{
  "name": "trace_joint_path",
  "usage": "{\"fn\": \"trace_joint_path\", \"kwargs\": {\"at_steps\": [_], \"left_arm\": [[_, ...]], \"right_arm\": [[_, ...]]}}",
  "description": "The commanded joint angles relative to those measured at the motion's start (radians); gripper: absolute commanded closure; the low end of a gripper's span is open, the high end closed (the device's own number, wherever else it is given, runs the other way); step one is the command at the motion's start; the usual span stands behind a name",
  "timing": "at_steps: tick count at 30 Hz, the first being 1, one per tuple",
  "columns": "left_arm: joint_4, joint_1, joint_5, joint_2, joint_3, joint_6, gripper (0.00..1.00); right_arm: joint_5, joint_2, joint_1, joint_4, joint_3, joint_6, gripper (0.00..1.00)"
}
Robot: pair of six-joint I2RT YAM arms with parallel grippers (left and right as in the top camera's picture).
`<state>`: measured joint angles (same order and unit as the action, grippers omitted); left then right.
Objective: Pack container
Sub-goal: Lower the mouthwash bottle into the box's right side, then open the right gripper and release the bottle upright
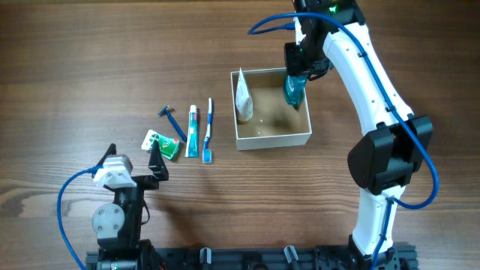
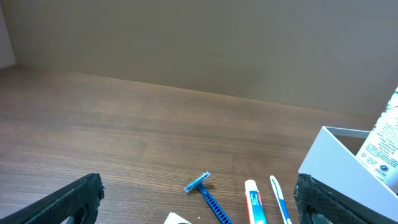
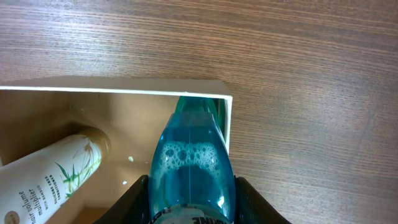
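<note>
The container is a white-walled box with a tan inside, at the table's middle right. A white tube leans in its left side. My right gripper is shut on a clear blue bottle and holds it over the box's right side; in the right wrist view the bottle points down into the box by the right wall. My left gripper is open and empty near the front left. A blue razor, toothpaste, toothbrush and green packet lie left of the box.
In the left wrist view the razor, toothpaste and toothbrush lie between my open fingers, with the box corner at the right. Bare wooden table surrounds everything.
</note>
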<state>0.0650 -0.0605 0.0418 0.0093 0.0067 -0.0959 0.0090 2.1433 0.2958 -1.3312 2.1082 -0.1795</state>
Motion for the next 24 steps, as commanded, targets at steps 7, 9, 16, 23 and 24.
{"fn": "trace_joint_path", "kwargs": {"at_steps": [7,9,16,23,24], "left_arm": [[0.010,0.005,-0.010,-0.003,-0.001,-0.017,0.00],[0.010,0.005,-0.010,-0.003,-0.001,-0.017,0.00],[0.010,0.005,-0.010,-0.003,-0.001,-0.017,0.00],[0.010,0.005,-0.009,-0.003,-0.001,-0.017,0.00],[0.010,0.005,-0.010,-0.003,-0.001,-0.017,0.00]], "right_arm": [[0.014,0.028,0.002,-0.001,0.010,-0.006,0.67],[0.014,0.028,0.002,-0.001,0.010,-0.006,0.64],[0.014,0.028,0.002,0.000,0.010,-0.004,0.57],[0.014,0.028,0.002,0.000,0.010,-0.003,0.41],[0.014,0.028,0.002,0.000,0.010,-0.003,0.41]]}}
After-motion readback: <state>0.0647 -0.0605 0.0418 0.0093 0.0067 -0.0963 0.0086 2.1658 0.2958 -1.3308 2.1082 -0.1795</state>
